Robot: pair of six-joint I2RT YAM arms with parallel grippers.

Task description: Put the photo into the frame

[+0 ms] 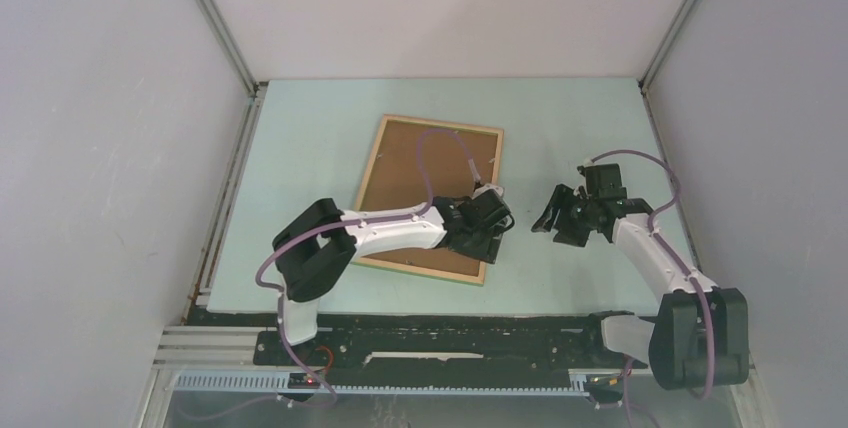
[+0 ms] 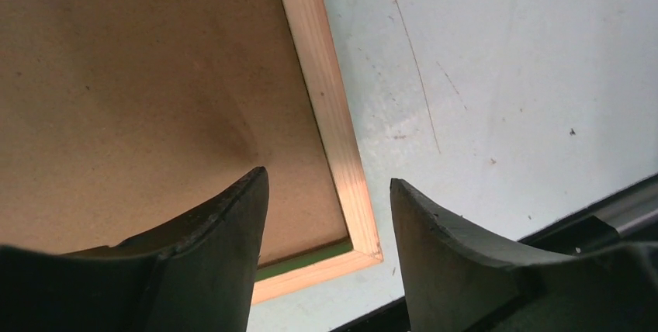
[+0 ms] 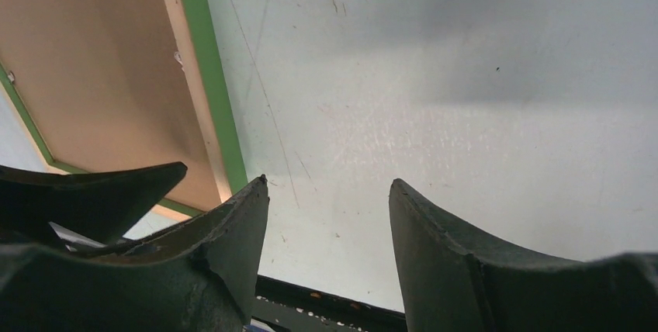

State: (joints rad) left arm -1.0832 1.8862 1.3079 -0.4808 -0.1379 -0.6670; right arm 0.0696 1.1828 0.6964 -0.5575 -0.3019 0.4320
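The left fingers (image 2: 209, 254) stand spread with nothing pinched, one tip over the brown board (image 2: 116, 99) and the other over bare counter (image 2: 504, 76), so that the near right corner of the frame (image 2: 334, 115) shows in the gap between them; whether they touch the rail cannot be told. The right fingers (image 3: 458, 262) are likewise spread and empty, hanging over bare counter just to the right of the frame, whose green side edge shows beside the pale wood in the right wrist view. The frame lies flat and somewhat askew near the middle of the counter, pale wood face up, with the board sitting inside its rails and filling the opening. The photo shows in none of the views: no blue print lies on the counter or in either set of fingers. My reading is that it may already lie under the board, in which case the task is close to done and only pressing the backing home is left; if not, the board has to come out first, and the pictures do not settle which.
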